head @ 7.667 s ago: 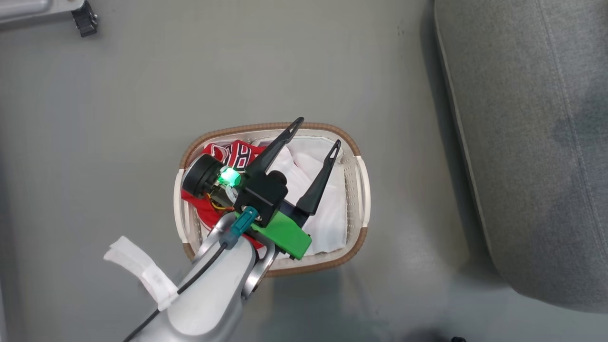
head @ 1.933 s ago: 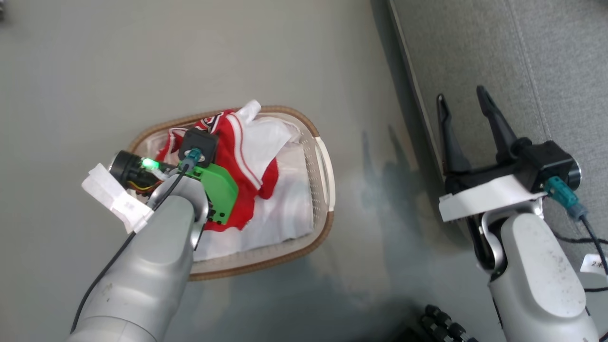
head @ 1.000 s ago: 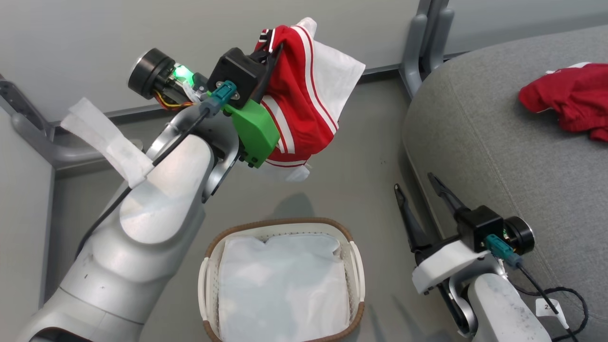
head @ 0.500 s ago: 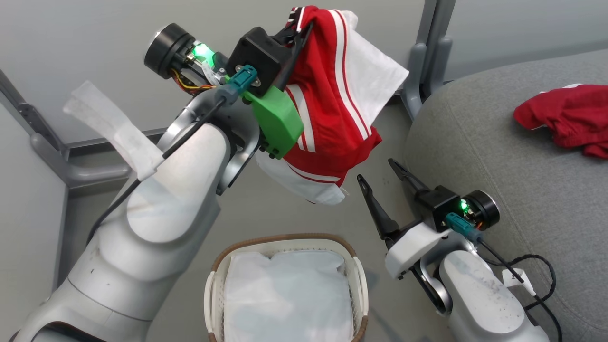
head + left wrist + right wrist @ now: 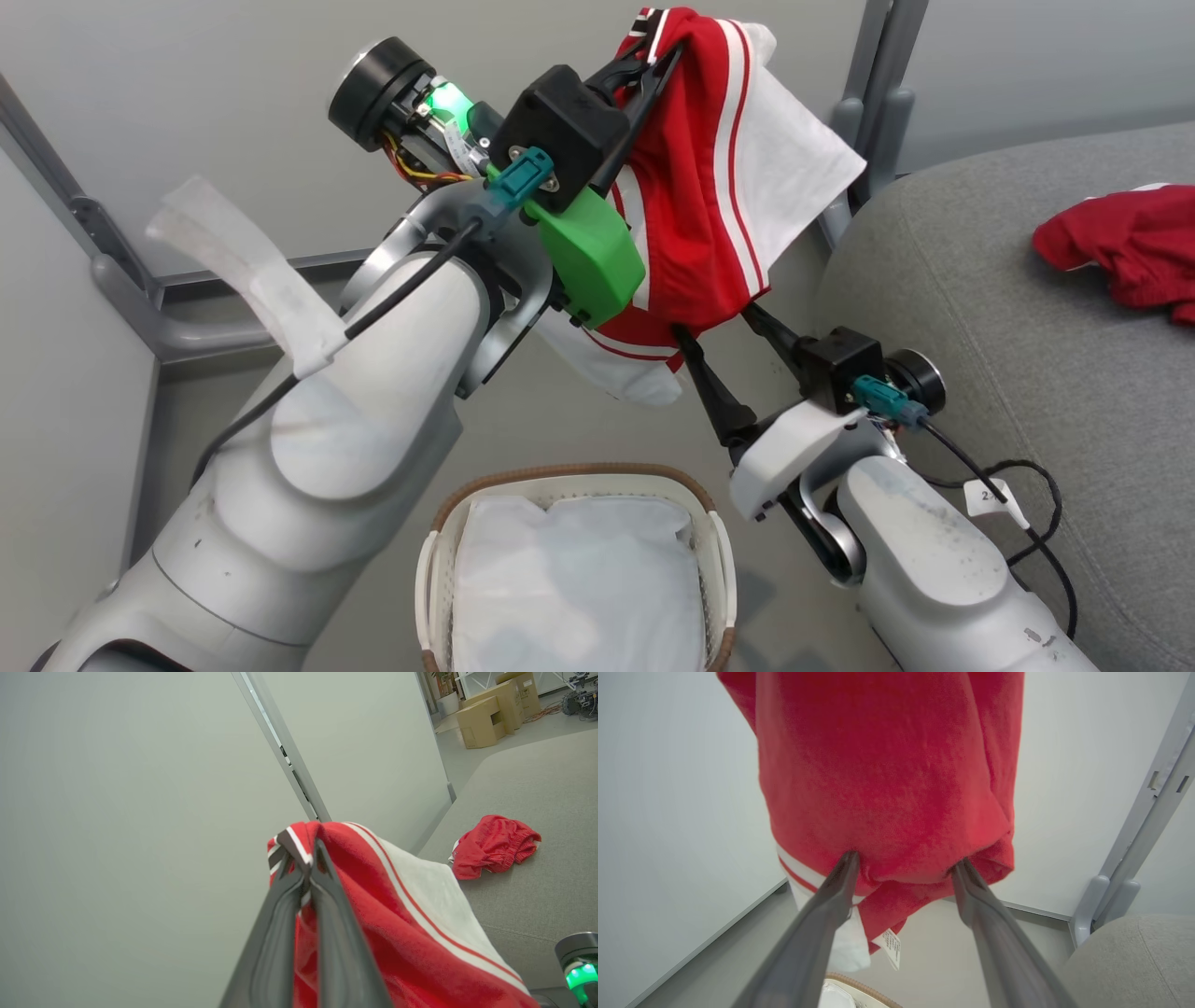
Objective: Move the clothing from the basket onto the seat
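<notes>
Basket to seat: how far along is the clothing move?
Done: one red garment lies on the seat. In hand: left gripper shut on a red-and-white jersey, held aloft; right gripper open at its hem. Remaining: lay it on the seat. The basket, where visible, holds a white sheet.

Silver arms (image 5: 364,439), black cables (image 5: 401,289), teal plugs (image 5: 516,179); green left wrist bracket (image 5: 593,257), white right bracket (image 5: 784,448)

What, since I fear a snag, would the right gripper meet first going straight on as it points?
The red jersey hanging from the shut left gripper. The right gripper, jaws open, points into the jersey's lower fold; whether it touches is unclear.
</notes>
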